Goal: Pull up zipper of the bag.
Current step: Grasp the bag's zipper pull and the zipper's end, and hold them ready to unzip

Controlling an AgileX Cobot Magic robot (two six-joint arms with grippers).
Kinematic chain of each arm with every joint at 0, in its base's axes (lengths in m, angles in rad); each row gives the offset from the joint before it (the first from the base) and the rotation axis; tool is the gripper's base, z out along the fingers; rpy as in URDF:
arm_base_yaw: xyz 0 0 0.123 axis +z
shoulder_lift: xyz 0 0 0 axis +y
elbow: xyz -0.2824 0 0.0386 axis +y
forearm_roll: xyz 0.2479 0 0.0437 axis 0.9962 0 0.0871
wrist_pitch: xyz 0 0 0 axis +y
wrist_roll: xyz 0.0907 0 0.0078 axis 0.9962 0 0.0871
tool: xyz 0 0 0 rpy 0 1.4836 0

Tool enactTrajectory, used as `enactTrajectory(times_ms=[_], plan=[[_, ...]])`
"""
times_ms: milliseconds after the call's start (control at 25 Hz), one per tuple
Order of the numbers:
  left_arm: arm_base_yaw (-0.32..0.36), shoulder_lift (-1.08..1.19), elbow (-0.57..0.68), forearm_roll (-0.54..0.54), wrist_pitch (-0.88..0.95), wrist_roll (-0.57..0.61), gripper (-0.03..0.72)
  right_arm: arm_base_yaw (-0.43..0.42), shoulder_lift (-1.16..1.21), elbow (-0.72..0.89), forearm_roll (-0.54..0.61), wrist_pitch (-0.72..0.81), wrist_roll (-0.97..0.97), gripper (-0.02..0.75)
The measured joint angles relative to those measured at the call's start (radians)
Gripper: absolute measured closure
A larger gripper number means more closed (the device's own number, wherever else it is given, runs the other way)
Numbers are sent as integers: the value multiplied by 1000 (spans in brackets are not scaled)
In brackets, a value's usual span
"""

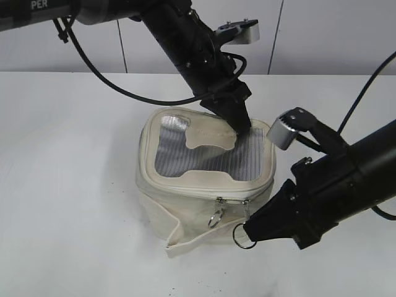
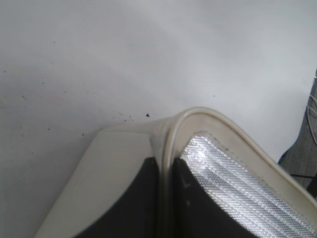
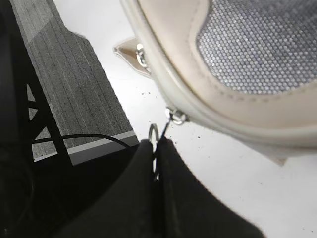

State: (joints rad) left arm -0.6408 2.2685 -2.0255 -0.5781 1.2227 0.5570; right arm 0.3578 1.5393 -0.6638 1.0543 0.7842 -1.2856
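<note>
The bag (image 1: pixel 204 179) sits at the centre of the white table (image 1: pixel 68 185). The left gripper (image 2: pixel 166 198) is nearly closed, pinching the bag's rim at the 1 o'clock corner of the mesh top. The right gripper (image 3: pixel 157 148) is closed on a ring pull (image 1: pixel 242 235) of the zipper (image 1: pixel 232 199), at the bag's 5 o'clock corner. A second ring pull (image 1: pixel 215 218) hangs free just beside it.
</note>
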Motion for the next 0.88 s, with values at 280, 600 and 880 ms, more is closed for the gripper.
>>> enactTrajectory(times_ms=[280,600,880], plan=[[0,0,0,-2,17,-13,647,167,0,-22,-21,-140,79,732],[0,-1,0,-3,29,-17,647,247,1,-65,-60,-187,155,732],[0,-1,0,-3,26,-18,648,253,1,-68,-88,-200,224,699]])
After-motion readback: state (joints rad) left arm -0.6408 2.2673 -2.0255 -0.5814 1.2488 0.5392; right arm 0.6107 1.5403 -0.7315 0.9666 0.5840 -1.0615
